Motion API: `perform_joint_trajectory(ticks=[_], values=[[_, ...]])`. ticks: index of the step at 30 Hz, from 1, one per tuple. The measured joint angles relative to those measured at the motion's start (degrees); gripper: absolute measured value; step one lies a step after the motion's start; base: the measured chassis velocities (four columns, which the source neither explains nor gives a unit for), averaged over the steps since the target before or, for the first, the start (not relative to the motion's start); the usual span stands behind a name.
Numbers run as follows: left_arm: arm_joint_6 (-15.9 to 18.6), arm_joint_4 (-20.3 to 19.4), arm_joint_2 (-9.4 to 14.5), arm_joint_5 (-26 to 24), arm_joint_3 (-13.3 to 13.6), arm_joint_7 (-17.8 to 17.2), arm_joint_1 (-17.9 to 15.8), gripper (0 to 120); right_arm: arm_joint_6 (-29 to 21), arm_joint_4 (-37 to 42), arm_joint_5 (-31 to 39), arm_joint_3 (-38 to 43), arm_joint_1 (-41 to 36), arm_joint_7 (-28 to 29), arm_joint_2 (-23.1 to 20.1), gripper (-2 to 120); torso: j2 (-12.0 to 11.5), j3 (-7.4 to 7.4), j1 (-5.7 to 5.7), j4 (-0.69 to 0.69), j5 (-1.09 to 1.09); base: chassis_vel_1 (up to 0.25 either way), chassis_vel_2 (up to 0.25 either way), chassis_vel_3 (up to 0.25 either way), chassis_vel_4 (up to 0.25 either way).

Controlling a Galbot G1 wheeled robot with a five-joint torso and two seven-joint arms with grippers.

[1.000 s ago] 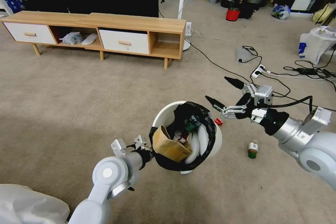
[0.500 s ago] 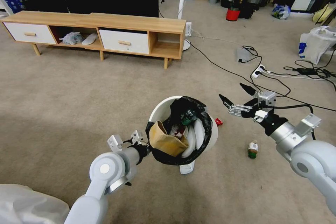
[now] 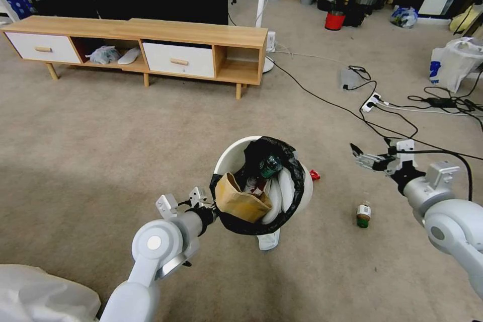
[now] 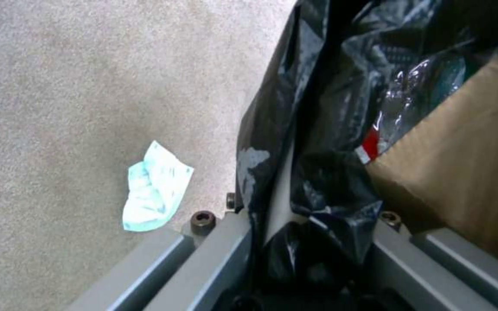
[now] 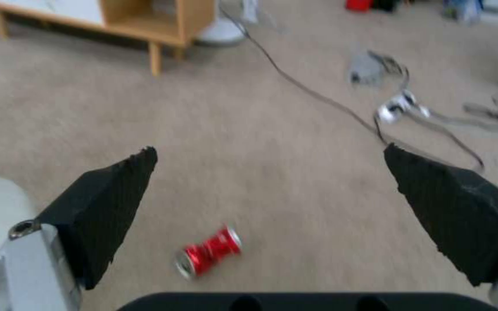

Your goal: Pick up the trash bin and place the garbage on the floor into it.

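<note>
My left gripper (image 4: 295, 242) pinches the rim of the small round white plastic trash bin (image 3: 236, 156) with its black bag liner, held above the greyish-beige carpet floor (image 3: 100, 136); my right gripper (image 5: 272, 190) hangs spread wide and empty to the right of the crushed red can (image 5: 209, 257). The tilted, full bin could spill its brown paper carton (image 3: 241, 201) if I swing it. Black cables (image 3: 322, 98) trail nearby, and a low wooden cabinet (image 3: 146, 45) stands well beyond.

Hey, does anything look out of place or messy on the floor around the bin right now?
Yes. Litter lies loose on the carpet: a crushed red can just right of the trash bin, a green bottle further right, and a crumpled tissue below the bin, which the left gripper holds tilted.
</note>
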Motion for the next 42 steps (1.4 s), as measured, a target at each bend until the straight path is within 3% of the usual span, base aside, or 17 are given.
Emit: perform_joint_trajectory(ticks=[14,20,32,42], values=[[0.1,-0.1,-0.8,1.0,0.2,0.2,0.0,0,-12.5,-4.2,7.6,-1.4,1.7,8.2,0.2,100,0.0,0.0,0.0,0.0,0.0,0.0,0.0,0.0,0.0],[0.2,1.3,-0.7,1.2,2.0,1.1,-1.1,0,-17.8,-6.8,18.1,-2.4,3.7,15.6,0.8,100,0.0,0.0,0.0,-0.02,-0.01,0.0,0.0,0.0,0.0],[0.1,1.8,1.2,-0.1,3.0,1.4,-1.7,0,-19.3,-12.7,22.4,-3.8,5.3,17.3,2.1,100,0.0,0.0,0.0,-0.01,-0.01,0.0,0.0,0.0,0.0],[-0.1,1.8,1.8,-0.7,3.2,1.5,-1.3,0,-19.8,-19.7,24.1,-9.8,12.5,19.0,7.1,100,0.0,0.0,0.0,0.01,-0.01,0.0,0.0,0.0,0.0]])
